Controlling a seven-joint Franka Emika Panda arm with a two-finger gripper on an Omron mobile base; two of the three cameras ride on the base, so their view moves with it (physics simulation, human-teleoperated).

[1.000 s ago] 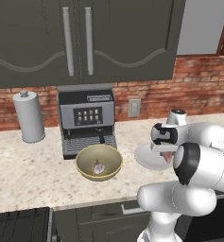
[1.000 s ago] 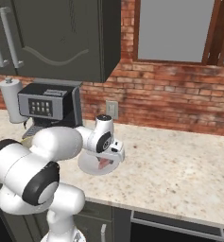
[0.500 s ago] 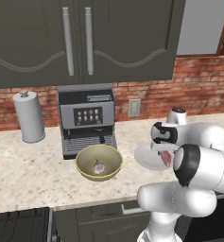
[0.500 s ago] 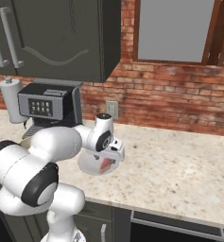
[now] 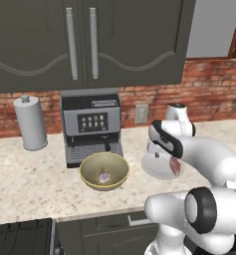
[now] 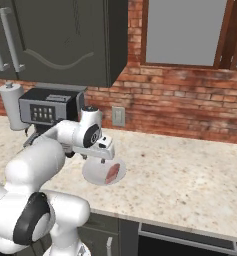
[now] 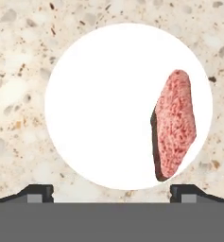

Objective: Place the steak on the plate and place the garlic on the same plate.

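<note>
From the left, my gripper (image 5: 158, 149) hangs above the plate (image 5: 154, 168); the garlic (image 5: 104, 176) sits in the bowl (image 5: 104, 172), off to my left. From the right, the steak (image 6: 112, 174) lies beneath me. Looking down, my fingers (image 7: 37, 193) are spread wide, empty.

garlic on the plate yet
No, the garlic lies in the yellow bowl, while the plate holds just the steak.

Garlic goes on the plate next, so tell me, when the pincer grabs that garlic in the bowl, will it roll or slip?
The garlic is a small rounded bulb, so it may slip from a loose pinch. It rests at the bottom of the curved yellow bowl, so a nudge would probably roll it back to the middle. On the flat plate beside the steak it could roll.
</note>
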